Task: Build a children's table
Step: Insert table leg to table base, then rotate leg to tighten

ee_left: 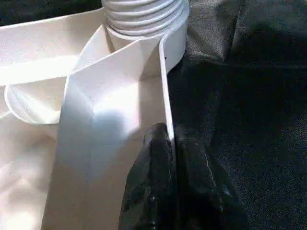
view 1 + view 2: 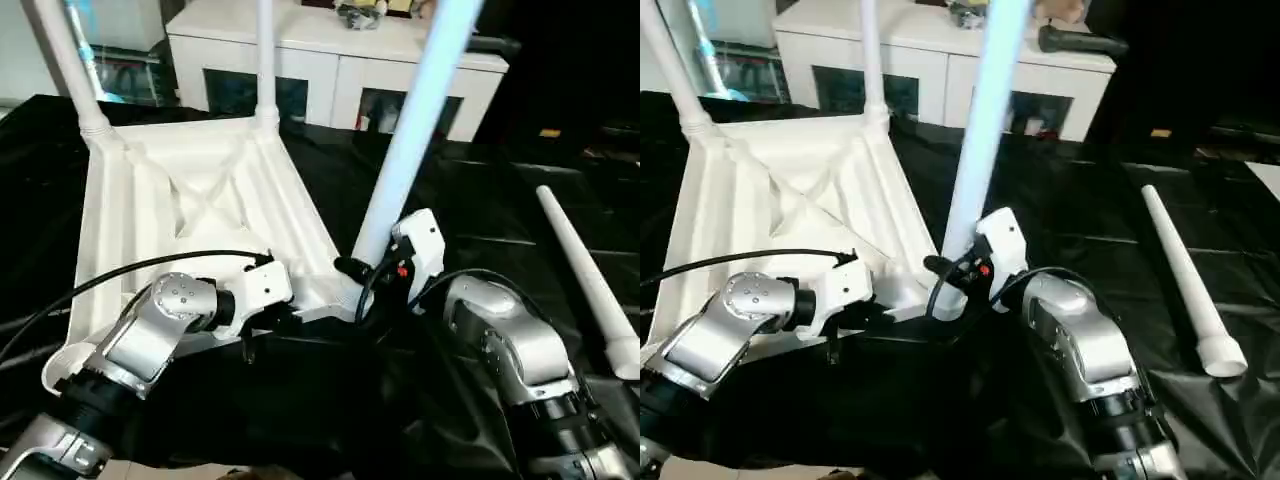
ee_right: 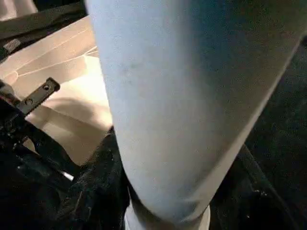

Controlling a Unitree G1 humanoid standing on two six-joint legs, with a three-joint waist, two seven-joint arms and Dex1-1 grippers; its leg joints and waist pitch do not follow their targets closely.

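- Left tool point(image 1: 170, 143) is pinched together on the thin near edge wall of the tabletop point(image 2: 200, 200), one black finger point(image 1: 153, 163) on each side of the wall, close to the near corner socket.
- Right tool point(image 2: 958, 285) is clamped around the base of a leg point(image 2: 410, 140) that stands in that same near corner socket of the tabletop; in the right wrist view its fingers point(image 3: 96, 182) sit on both sides of the tube.
- That held leg rises from the tabletop's near corner and leans up and away toward the cabinet.
- The tabletop lies upside down on the black-covered desk point(image 2: 480, 220), ribbed underside facing up, with diagonal ribs crossing in its middle.
- Two more legs stand upright in the tabletop's far corners: one point(image 2: 60, 60) at the far left corner, another point(image 2: 264, 60) at the far right corner.
- A fourth leg point(image 2: 1185, 285) lies loose on the desk, well apart from the tabletop on the right side, wide threaded end nearer the robot.
- A socket point(image 2: 62, 362) at the tabletop's near left corner is open, with no leg in it.
- A white cabinet point(image 2: 340, 70) with glass doors stands beyond the tabletop's far edge, past the desk.
- A black cable point(image 2: 120, 275) arcs over the tabletop's near part to the left wrist.
- Both silver forearms reach in toward the tabletop's near right corner, the two tools close beside each other there.
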